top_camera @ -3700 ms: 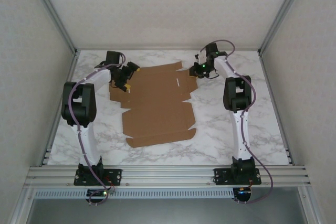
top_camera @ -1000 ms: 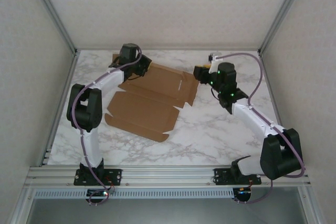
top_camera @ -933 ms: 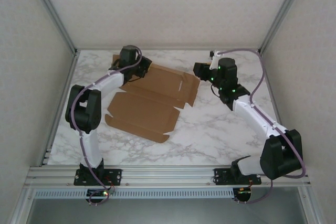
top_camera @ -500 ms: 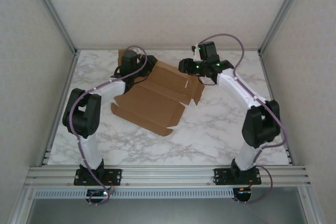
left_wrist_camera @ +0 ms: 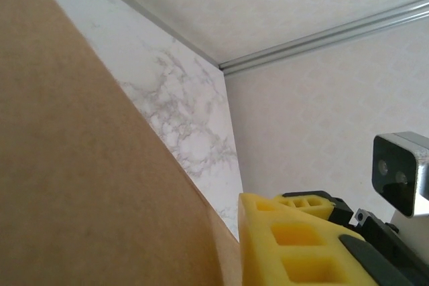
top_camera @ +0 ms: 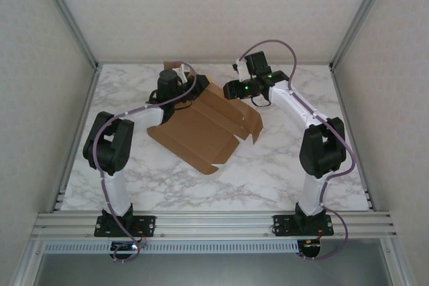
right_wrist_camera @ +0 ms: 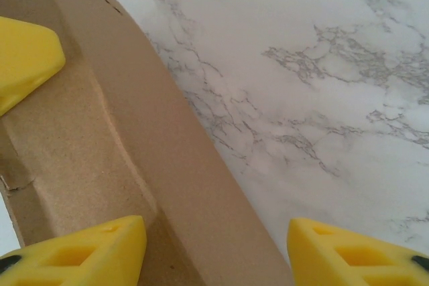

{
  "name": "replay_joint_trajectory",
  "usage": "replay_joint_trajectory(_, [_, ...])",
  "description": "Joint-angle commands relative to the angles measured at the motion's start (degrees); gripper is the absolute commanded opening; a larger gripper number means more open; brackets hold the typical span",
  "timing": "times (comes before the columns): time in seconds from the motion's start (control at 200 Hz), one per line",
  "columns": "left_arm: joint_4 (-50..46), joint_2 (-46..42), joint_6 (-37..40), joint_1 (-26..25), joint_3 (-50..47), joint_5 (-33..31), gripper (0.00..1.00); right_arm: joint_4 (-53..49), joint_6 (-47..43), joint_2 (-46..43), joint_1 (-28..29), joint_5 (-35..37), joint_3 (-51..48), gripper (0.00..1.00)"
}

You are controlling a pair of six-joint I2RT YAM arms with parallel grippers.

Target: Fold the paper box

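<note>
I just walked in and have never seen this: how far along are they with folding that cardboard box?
Early on. Done: the paper box is creased, one far edge strip bent up from the table. In hand: the left end effector and the open right end effector sit at that far edge. Left: raising walls, tucking flaps, closing.

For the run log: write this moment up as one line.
box: far end lifted, rest flat on table | right jaws: open, astride box edge | left jaws: beside far flap, state unclear | fold: unfinished
</note>
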Motion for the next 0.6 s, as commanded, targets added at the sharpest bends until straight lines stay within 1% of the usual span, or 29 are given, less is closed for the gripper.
replay_joint_trajectory(0.0, [3.81, 1.54, 1.82, -0.71, -0.36, 3.73, 0.27, -1.73, -2.32, 2.13, 0.08, -2.27, -0.24, 0.57])
replay_joint_trajectory(0.08, [4.06, 1.87, 1.79, -0.71, -0.62, 4.13, 0.29, -0.97, -2.33, 2.53, 0.09, -2.36, -1.31, 0.55])
replay_joint_trajectory(0.145, [4.22, 1.87, 1.84, -0.75, -0.97, 4.40, 0.31, -0.24, -1.76, 2.54, 0.05, -3.84, -2.15, 0.54])
replay_joint_trajectory(0.285, [3.08, 0.97, 2.43, -0.47, -1.77, 3.93, 0.43, 1.69, -1.30, 1.32, 0.05, -4.25, -4.49, 0.52])
replay_joint_trajectory(0.431, [2.43, -0.55, 2.15, 0.34, -3.25, 3.22, 0.52, 2.63, -1.75, 0.01, 0.10, -3.52, -6.43, 0.51])
replay_joint_trajectory(0.596, [2.07, -2.01, 1.95, 0.66, -5.24, 3.04, 0.53, 3.46, -1.71, -0.64, 0.08, -2.26, -7.71, 0.49])
